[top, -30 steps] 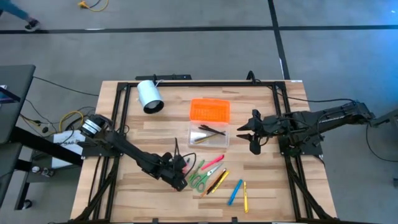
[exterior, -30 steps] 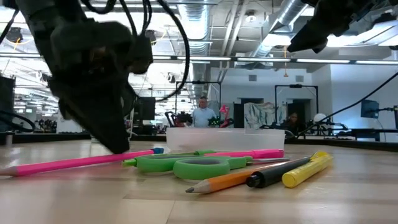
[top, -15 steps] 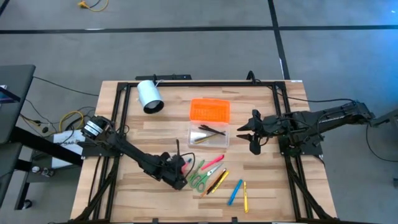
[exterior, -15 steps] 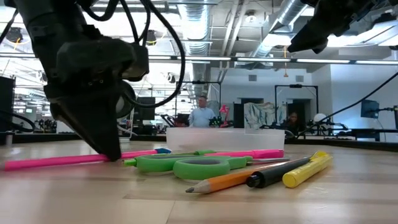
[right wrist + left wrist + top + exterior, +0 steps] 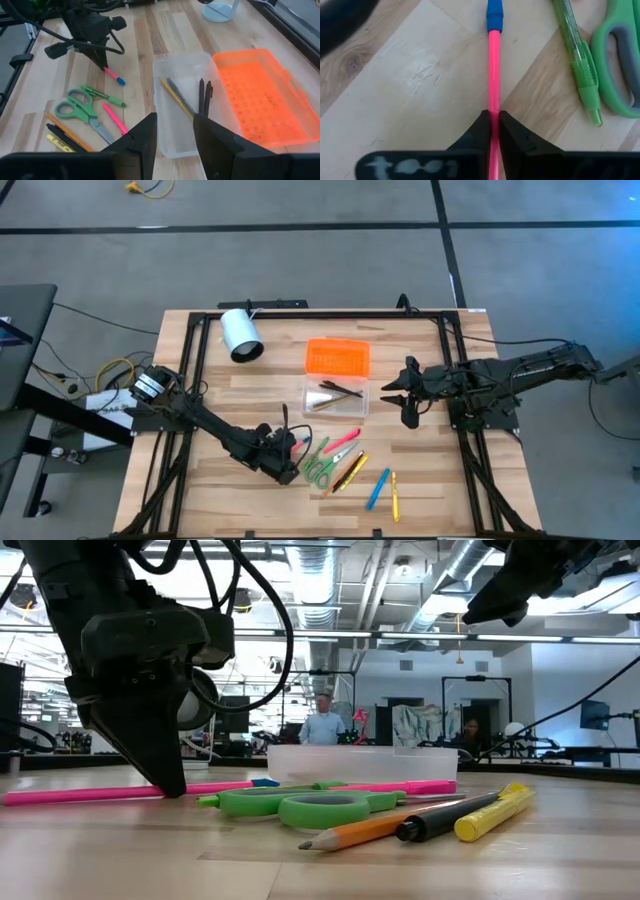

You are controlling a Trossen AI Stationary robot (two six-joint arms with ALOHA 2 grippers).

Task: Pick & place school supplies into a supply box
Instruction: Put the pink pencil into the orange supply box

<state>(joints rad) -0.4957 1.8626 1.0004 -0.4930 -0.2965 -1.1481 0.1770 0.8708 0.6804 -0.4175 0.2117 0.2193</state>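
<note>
The supply box (image 5: 335,398) sits mid-table (image 5: 260,380), its lid (image 5: 337,357) just behind; pens (image 5: 350,468) and scissors (image 5: 318,469) lie nearer the front edge.

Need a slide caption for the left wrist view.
Left claw shut on a pink pencil with a blue cap, lying on the wooden table beside a green pen and green-handled scissors.

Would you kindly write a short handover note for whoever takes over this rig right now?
Left claw: shut on the pink pencil, down at the table beside the green scissors and green pen.
Right claw: open, waiting in the air beside the clear box.
Done: a few dark and yellow pencils lie in the box; its orange lid lies next to it.
Left: the pink pencil, scissors, green pen, pink marker, orange pencil, blue and yellow pens.
</note>
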